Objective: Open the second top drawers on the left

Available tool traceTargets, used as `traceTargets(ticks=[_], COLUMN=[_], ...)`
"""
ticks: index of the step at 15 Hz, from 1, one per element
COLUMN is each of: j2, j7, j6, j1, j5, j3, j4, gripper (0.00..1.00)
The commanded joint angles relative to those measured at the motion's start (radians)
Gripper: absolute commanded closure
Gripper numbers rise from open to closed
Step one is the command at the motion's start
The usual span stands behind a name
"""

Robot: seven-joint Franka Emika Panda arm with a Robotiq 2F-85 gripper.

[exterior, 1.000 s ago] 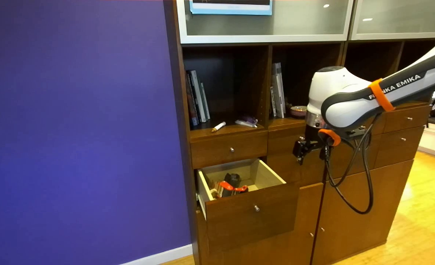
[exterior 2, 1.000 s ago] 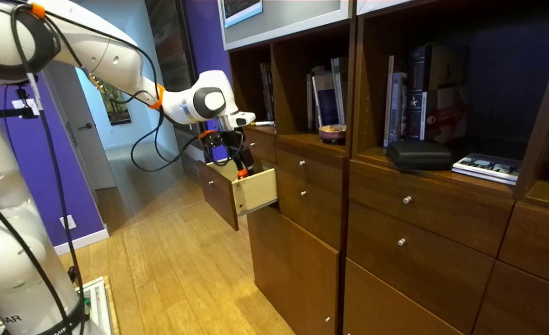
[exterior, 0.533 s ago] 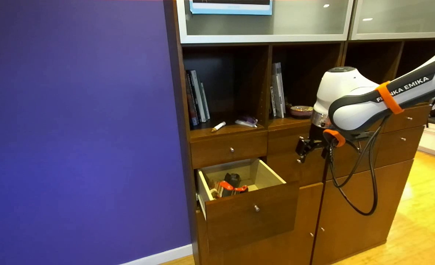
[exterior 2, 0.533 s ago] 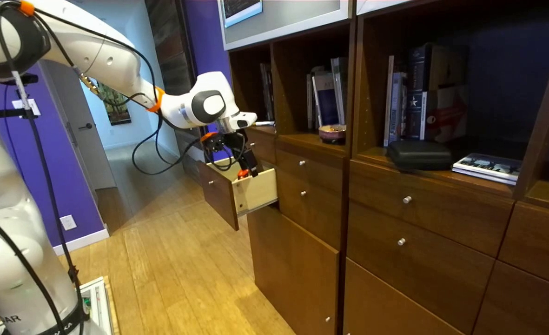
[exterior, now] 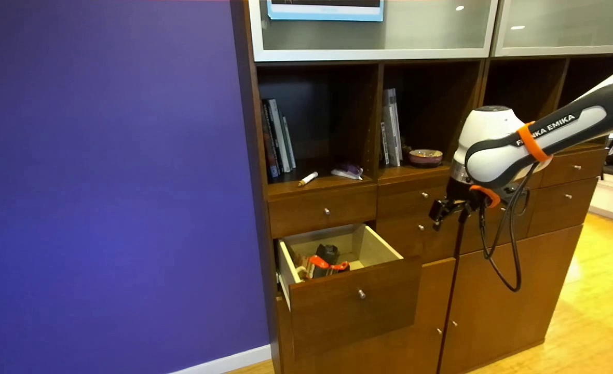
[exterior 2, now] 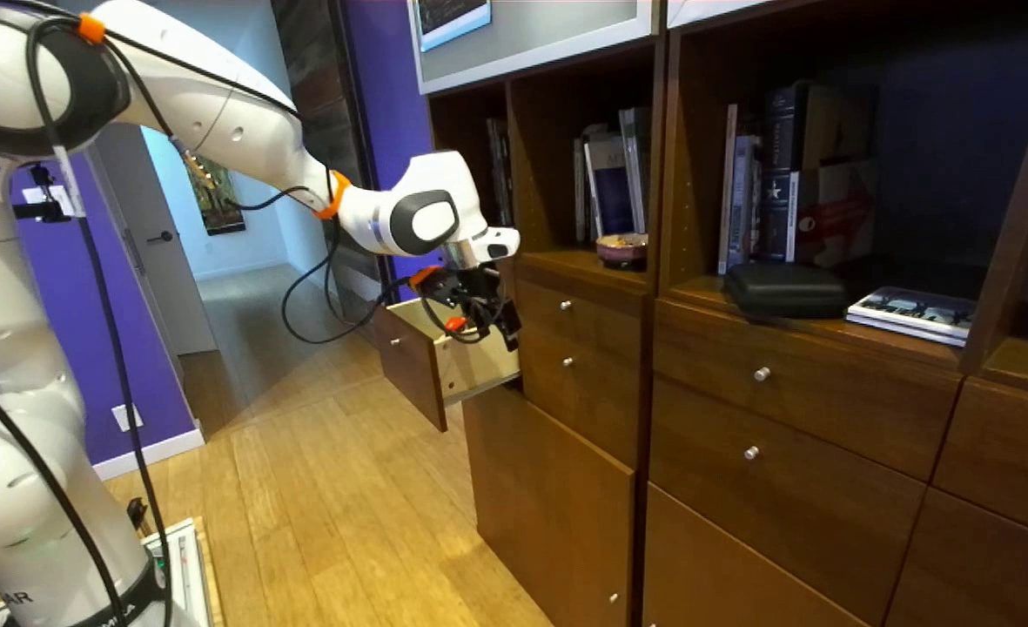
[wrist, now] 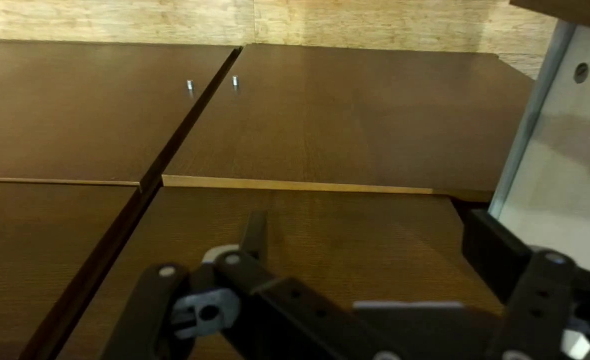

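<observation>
Brown open drawer (exterior: 355,314), pale inside

the left second-row brown drawer (exterior: 353,312) stands open, the matching drawer (exterior 2: 583,396) beside it closed.

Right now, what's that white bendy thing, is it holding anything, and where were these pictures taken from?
It's a white-and-black jointed robot arm. Two cameras stand apart from it, watching from different places; the third rides on it, looking past its black two-fingered claw. The claw is open and holds nothing. Near it, a brown wooden drawer stands open, with a black object and an orange-red one inside. On the dark wooden shelf above lies a white pen-shaped stick.
</observation>
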Motion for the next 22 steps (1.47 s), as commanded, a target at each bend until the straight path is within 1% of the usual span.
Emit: traceTargets(ticks=[1,5,9,10,11,12,13,16,17,18,22], j2=[0.092,0.178,0.247,0.262,0.275,0.288,0.302,0.336,0.347,0.356,0.386], j7=[-0.119,-0.169,-0.152,-0.149,-0.145,-0.145,-0.142,-0.136,-0.134,-0.132,-0.132], j6=[0.062,0.133,0.18,0.186,0.191,0.194,0.194,0.192,0.195,0.202,0.225], j1=[-0.036,-0.053,-0.051,-0.051,-0.05,-0.051,-0.05,-0.048,-0.047,-0.047,-0.05], j5=[0.09,0.146,0.145,0.142,0.137,0.138,0.134,0.125,0.122,0.119,0.124], j3=[-0.008,0.003,0.001,-0.001,-0.003,-0.003,-0.005,-0.011,-0.014,-0.017,-0.02], j4=[0.062,0.12,0.183,0.198,0.21,0.225,0.238,0.271,0.28,0.288,0.312], gripper=[0.0,0.0,0.01,0.07,0.1,0.27,0.36,0.42,0.43,0.4,0.39])
